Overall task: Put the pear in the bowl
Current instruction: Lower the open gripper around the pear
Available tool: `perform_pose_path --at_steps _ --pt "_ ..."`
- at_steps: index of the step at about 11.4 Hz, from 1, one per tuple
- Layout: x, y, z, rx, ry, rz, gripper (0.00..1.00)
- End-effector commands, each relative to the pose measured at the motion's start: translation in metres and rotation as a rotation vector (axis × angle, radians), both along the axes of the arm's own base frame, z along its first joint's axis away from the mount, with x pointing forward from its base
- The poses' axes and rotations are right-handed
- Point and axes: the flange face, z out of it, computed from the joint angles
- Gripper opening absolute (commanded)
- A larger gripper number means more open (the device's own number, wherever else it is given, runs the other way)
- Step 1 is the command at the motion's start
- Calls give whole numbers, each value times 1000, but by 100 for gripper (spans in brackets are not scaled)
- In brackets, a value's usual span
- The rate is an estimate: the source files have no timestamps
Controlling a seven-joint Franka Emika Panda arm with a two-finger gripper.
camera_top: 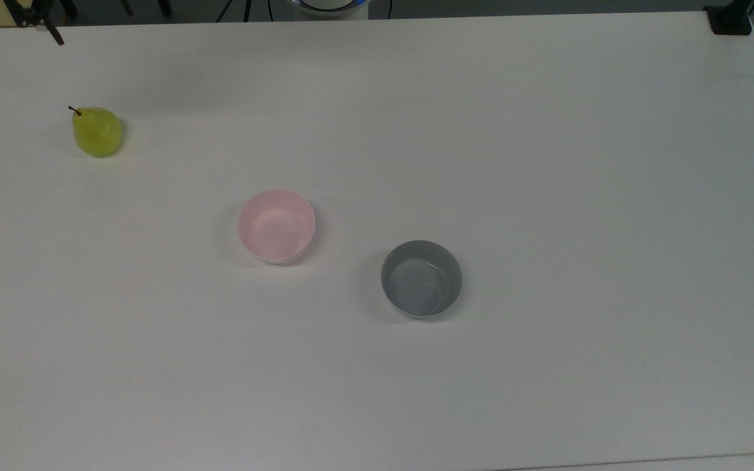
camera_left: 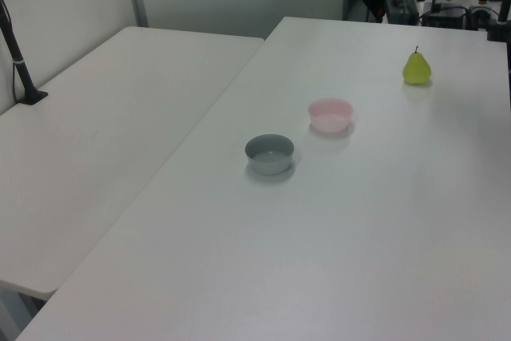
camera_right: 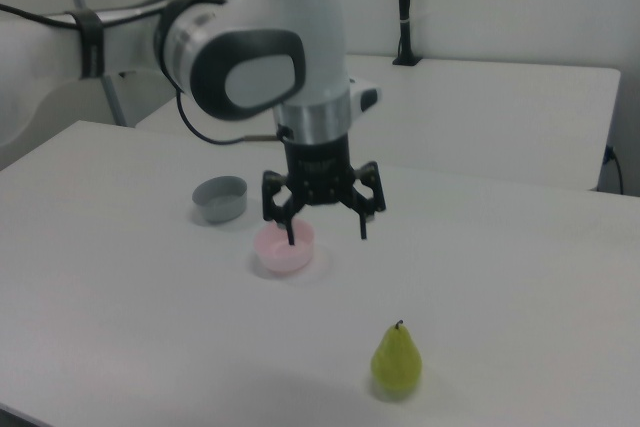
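Top view, left to right: the pear (camera_top: 97, 131) stands upright on the white desk (camera_top: 547, 163), stem up, well apart from the pink bowl (camera_top: 277, 226) near the middle; the grey bowl (camera_top: 421, 279) sits just beside it on the top view's right. Both bowls hold nothing. Right view: the end effector (camera_right: 325, 230) hangs above the desk, fingers spread wide and gripping nothing, in front of the pink bowl and well short of the pear (camera_right: 397, 359).
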Motion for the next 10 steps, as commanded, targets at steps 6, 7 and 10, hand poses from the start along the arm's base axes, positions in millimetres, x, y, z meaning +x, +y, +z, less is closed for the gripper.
perform_pose_path --at_steps 6,7,10 --pt "10 -67 -112 -59 -34 -45 100" --pt "11 -72 -124 -62 -32 -51 100" --pt "12 -85 -150 -70 -24 -66 100"
